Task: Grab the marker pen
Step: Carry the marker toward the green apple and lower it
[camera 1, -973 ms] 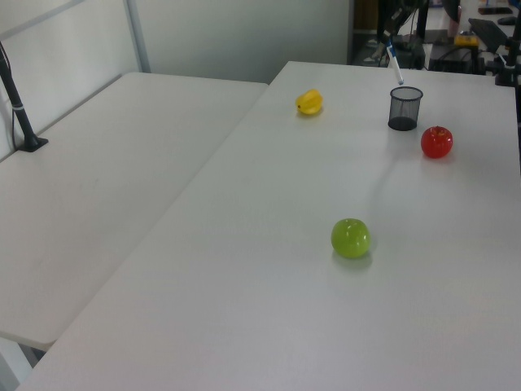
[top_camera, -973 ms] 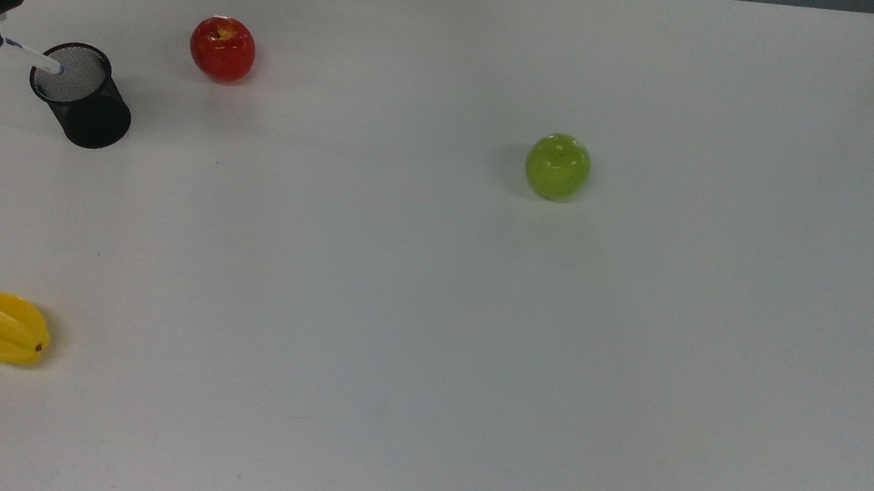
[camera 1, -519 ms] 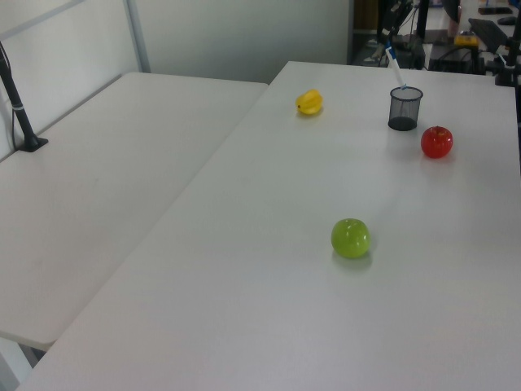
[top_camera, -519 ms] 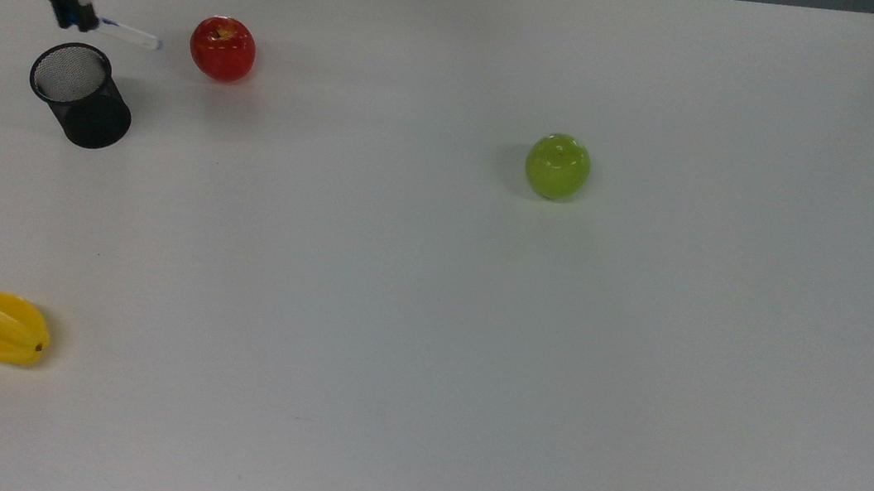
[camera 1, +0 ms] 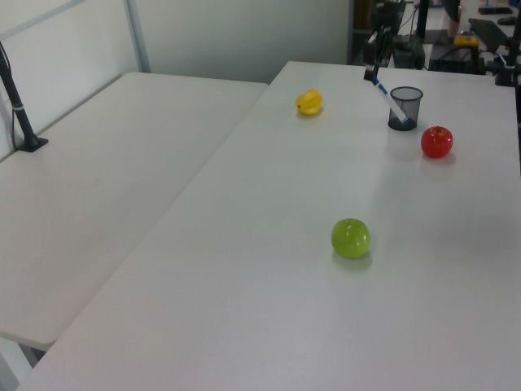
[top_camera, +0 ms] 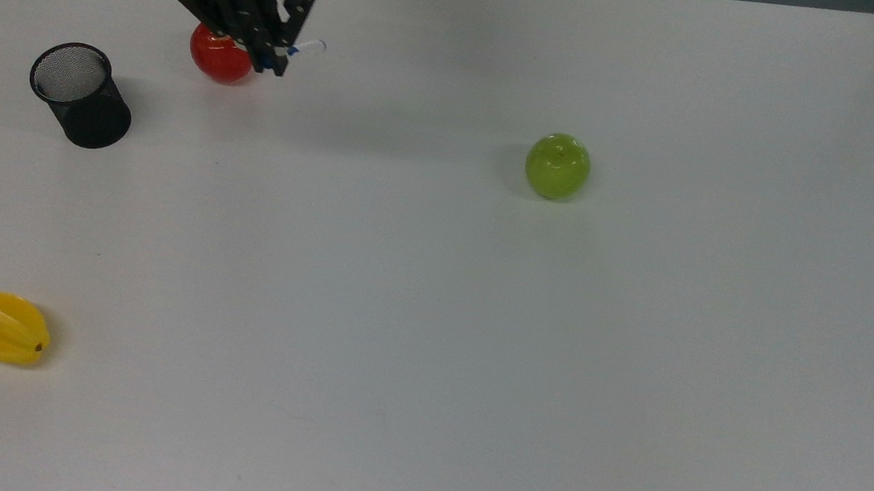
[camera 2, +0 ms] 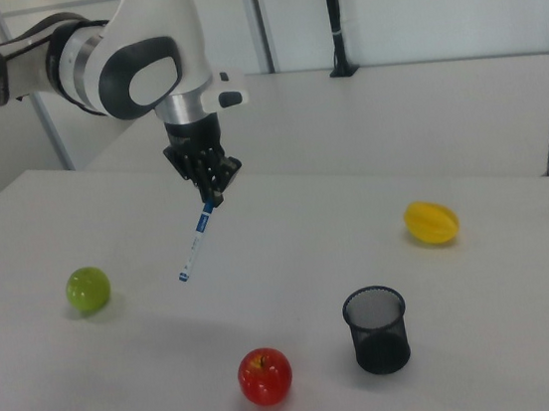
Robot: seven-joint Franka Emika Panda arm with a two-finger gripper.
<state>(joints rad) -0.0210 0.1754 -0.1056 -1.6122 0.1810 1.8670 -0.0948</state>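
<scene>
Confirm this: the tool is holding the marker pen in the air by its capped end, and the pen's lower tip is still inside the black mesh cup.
Not quite. The tool does hold the marker pen in the air by its capped end, but the lower tip is not inside the black mesh cup. The right view shows the pen hanging clear above the table, well to the right view's left of the cup.

The top view looks steeply down on the white table (top_camera: 428, 319), while the left view and right view look across it from opposite ends, all sharing the mesh cup (top_camera: 80, 95) and the red apple (camera 2: 265, 375).
</scene>
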